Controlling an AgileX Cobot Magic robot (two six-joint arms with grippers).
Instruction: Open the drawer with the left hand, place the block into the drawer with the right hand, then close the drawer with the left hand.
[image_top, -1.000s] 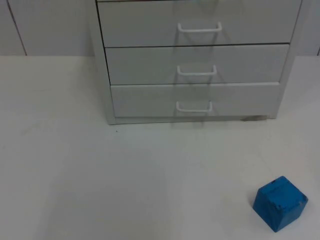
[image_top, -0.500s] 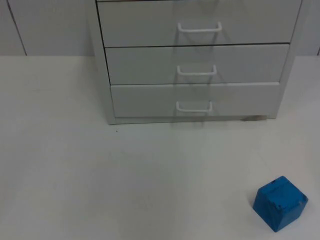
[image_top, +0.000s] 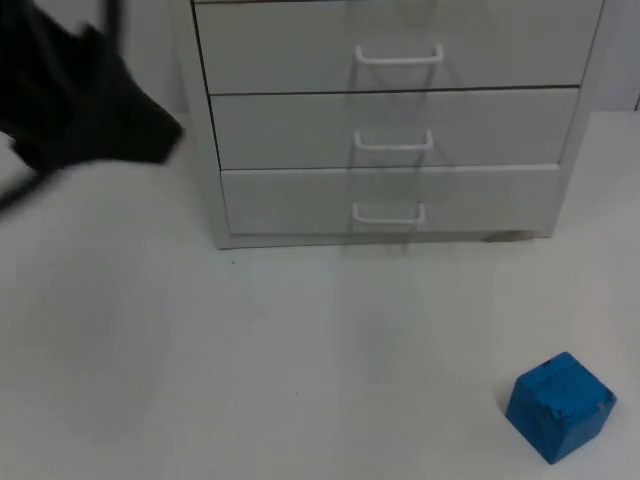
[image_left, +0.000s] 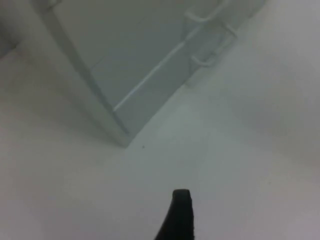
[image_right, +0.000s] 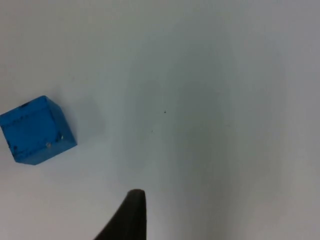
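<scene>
A white cabinet (image_top: 390, 120) with three drawers stands at the back of the table, and all three are shut. Each drawer has a white handle, the lowest handle (image_top: 388, 213) being near the table top. The blue block (image_top: 559, 405) lies on the table at the front right, well clear of the cabinet. My left gripper (image_top: 95, 110) is a blurred black shape in the air just left of the cabinet's upper drawers, touching nothing. From the left wrist the cabinet (image_left: 125, 65) appears at an angle. My right gripper (image_right: 131, 215) hangs over bare table a short way from the block (image_right: 36, 131).
The white table (image_top: 250, 360) stretches open in front of the cabinet. A grey partition wall (image_top: 90, 30) rises behind it. A small brownish mark (image_top: 508, 237) lies at the cabinet's lower right foot.
The left arm has swung into the top view from the upper left, towards the cabinet's left side. The block and the drawers have not moved.
</scene>
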